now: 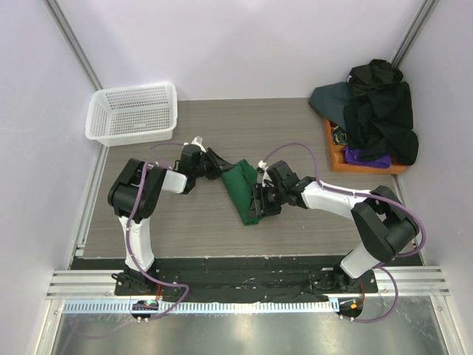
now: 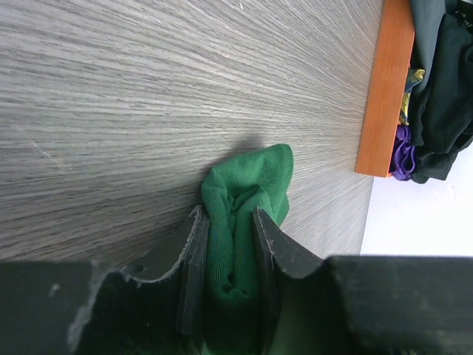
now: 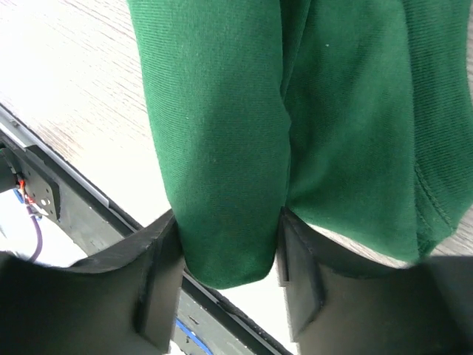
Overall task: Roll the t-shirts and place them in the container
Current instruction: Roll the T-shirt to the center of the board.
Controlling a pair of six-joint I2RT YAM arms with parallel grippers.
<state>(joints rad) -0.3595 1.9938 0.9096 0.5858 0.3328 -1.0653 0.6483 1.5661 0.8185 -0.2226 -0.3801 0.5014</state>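
Gripping, left hand (image 2: 228, 222): fingers pressed onto a bunched end of the green t-shirt (image 1: 242, 190), at its upper left corner.
Straddling, right hand (image 3: 225, 248): fingers part open on both sides of a rolled fold of the same shirt, at its right edge.
Shirt position: mid-surface (image 1: 185, 222), lying between both hands.
Other t-shirts (image 1: 380, 111): dark heap on the orange tray (image 1: 334, 157), far right.
Basket (image 1: 133, 112): white mesh, far left corner.

walls (image 1: 244, 44): plain white | tabletop (image 1: 192, 222): grey woodgrain | light: even
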